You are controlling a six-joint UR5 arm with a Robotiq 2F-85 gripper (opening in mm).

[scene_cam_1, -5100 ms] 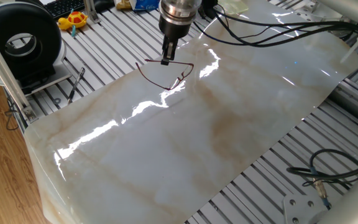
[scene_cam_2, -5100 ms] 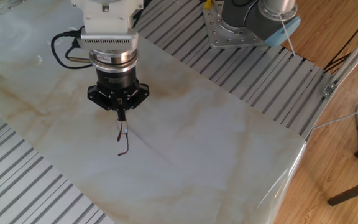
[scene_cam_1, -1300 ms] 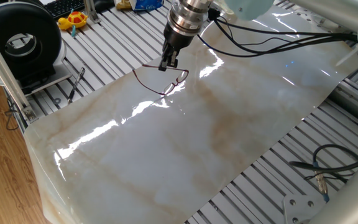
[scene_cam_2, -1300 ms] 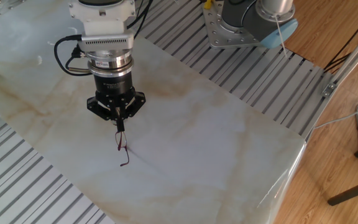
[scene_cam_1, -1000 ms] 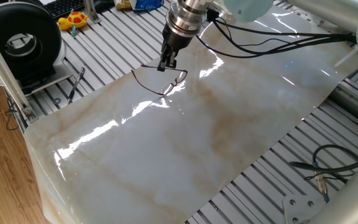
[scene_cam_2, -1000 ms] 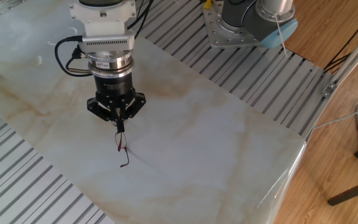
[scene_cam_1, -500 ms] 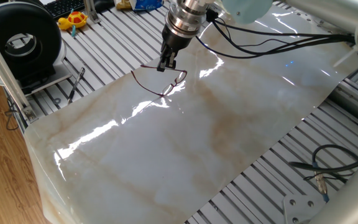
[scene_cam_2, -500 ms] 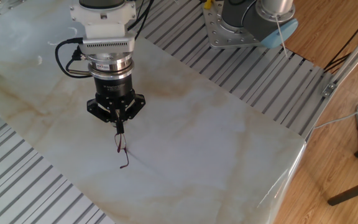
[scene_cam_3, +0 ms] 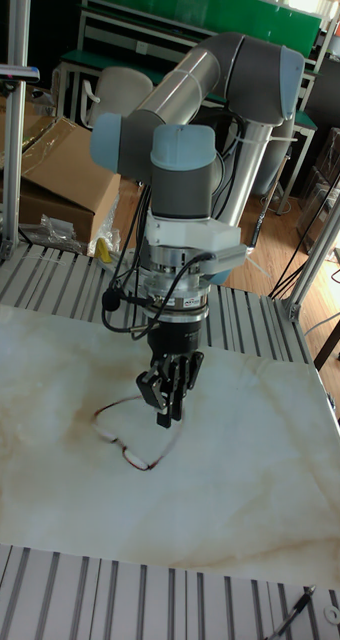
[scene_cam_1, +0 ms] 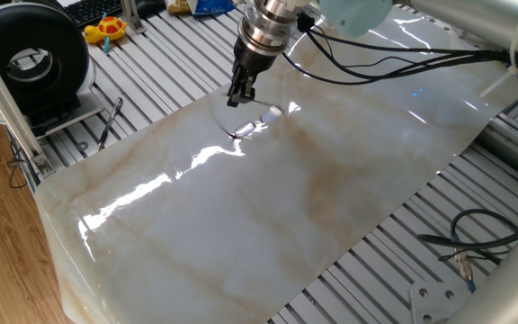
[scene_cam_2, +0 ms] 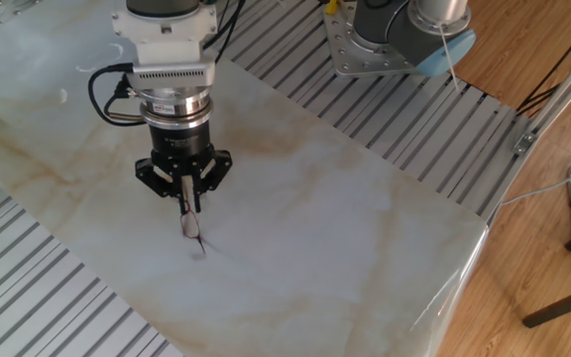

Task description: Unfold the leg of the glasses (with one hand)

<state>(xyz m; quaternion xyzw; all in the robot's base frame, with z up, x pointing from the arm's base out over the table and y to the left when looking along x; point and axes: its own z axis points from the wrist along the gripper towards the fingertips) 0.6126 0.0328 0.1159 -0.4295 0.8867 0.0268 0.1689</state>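
the gripper [scene_cam_3: 166, 410] points straight down over a glossy marble-patterned sheet [scene_cam_1: 313, 207], cream with pale brown veins and hard white glare streaks. its three black fingers [scene_cam_3: 177, 392] are slim and stand close together, jaws narrow. in the tall view the fingertips sit right at one thin arm of the glasses [scene_cam_3: 133, 437], but whether they pinch the wire cannot be told.

the glasses are a fine dark reddish wire frame with clear lenses, in the air above the sheet. in the tall view the frame spreads out below and to the left of the jaws: one slim arm runs from near the fingertips leftward, and the front with its oval rims lies lower, curling back toward the right. in the other fixed view the glasses [scene_cam_2: 194, 236] show only as a thin blurred loop directly under the tips, and in one fixed view they [scene_cam_1: 245, 129] are mostly lost in glare just below the jaws.

above the fingers the wrist [scene_cam_2: 172, 94] is a ribbed silver-grey cylinder with a white block and looping black cables [scene_cam_1: 376, 58]. the sheet lies on a table of ribbed aluminium slats [scene_cam_2: 57, 297]. a black pen-like tool [scene_cam_1: 109, 123] lies on the slats well to the left of the jaws.
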